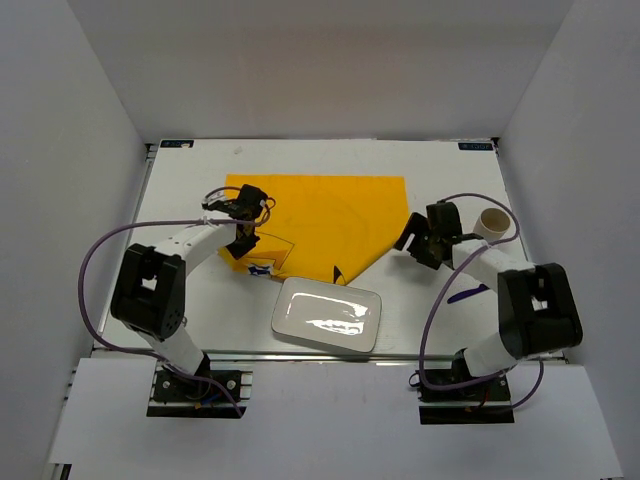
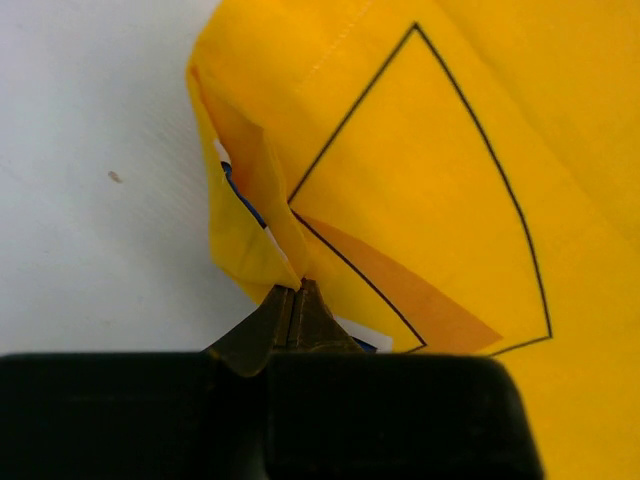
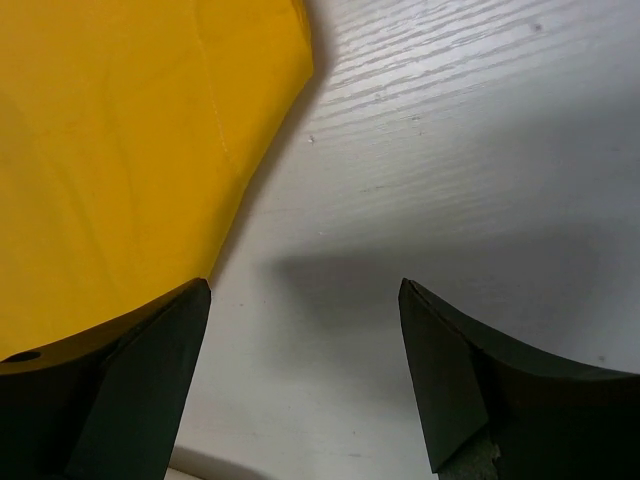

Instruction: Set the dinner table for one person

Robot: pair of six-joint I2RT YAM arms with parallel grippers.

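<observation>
On the dinner table [image 1: 235, 305], left claw [image 2: 297, 300] pinches the yellow mat [image 1: 330, 215], right claw [image 3: 303, 290] gapes beside it, white plate [image 1: 327, 315] nearby.

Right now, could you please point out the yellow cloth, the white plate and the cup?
yellow cloth [image 1: 330, 218], top view, its flat middle.
white plate [image 1: 327, 316], top view, its bare centre.
cup [image 1: 495, 222], top view, its open mouth.

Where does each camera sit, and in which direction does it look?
Top external: above and behind the bases, looking down on dinner table, yellow mat, white plate; left arm, right arm show.
Left wrist: on that wrist, looking down at the mat's fold; left end effector shows, shut on it.
Right wrist: looking down at table beside the mat; open right end effector shows.
Shared: all see the yellow mat.
</observation>
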